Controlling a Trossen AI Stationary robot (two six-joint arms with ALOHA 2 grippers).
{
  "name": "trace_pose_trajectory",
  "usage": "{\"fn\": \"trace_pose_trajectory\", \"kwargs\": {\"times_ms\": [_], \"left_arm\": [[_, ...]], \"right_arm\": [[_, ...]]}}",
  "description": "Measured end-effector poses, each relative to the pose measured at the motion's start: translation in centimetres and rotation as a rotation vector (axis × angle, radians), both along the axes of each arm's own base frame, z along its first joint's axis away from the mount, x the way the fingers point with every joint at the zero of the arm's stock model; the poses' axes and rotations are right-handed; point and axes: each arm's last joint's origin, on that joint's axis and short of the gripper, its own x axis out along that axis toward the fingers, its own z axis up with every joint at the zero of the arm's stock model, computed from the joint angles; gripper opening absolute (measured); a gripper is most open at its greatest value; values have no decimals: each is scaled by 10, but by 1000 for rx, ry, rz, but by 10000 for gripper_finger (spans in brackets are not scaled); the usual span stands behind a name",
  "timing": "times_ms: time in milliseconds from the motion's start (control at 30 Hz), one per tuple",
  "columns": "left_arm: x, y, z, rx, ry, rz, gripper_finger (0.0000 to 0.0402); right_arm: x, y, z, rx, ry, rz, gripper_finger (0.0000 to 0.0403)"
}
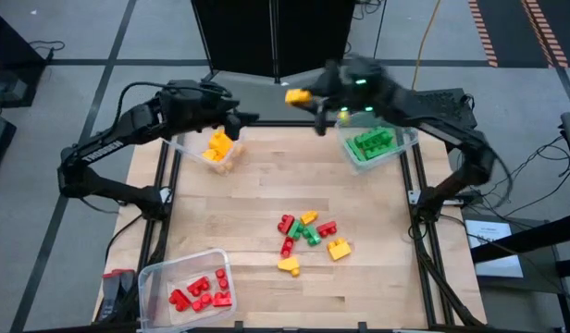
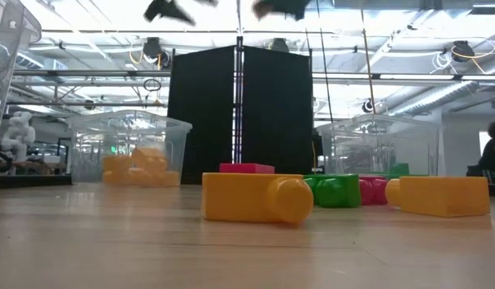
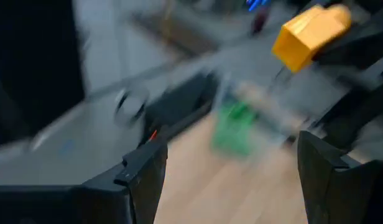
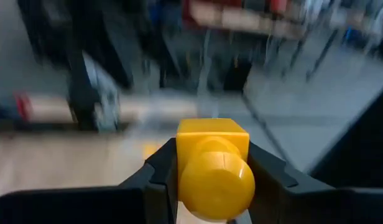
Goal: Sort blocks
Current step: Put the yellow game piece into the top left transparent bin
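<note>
My right gripper (image 1: 303,97) is raised above the table's far edge, between the two far bins, and is shut on a yellow block (image 4: 213,165). My left gripper (image 3: 226,180) is open and holds nothing, up over the clear bin of yellow blocks (image 1: 218,148) at the far left; its wrist view shows the held yellow block (image 3: 311,34) ahead. A loose heap of red, green and yellow blocks (image 1: 308,236) lies on the table's middle. In the low view, the nearest yellow block (image 2: 255,197) lies on its side. My right gripper pinches the yellow block by two opposite sides (image 4: 179,155) between its two fingers. A round stud (image 4: 216,180) faces back toward the wrist. The fingers lie about level, coming from the table's right. The block (image 1: 297,95) is lifted clear, well above the table.
A clear bin with green blocks (image 1: 373,143) stands at the far right. Another with red blocks (image 1: 192,289) stands at the near left corner. Bare wood lies between the heap and the far bins. A dark panel (image 2: 239,112) stands behind the table.
</note>
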Motion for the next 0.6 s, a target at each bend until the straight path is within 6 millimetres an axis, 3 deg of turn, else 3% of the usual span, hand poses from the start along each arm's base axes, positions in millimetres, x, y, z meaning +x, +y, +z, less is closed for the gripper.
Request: {"fn": "trace_pose_trajectory", "kwargs": {"times_ms": [100, 233, 367, 600], "left_arm": [[12, -6, 18, 79, -191, -42, 246], [27, -9, 32, 36, -433, -71, 246], [41, -9, 35, -113, -597, -161, 246], [64, -7, 22, -399, -670, -194, 246]], "right_arm": [[-22, 17, 30, -25, -141, 40, 113], [-39, 37, 50, -69, -225, 79, 113], [-45, 52, 58, -107, -261, 123, 113], [-39, 69, 58, -127, -252, 192, 113]]}}
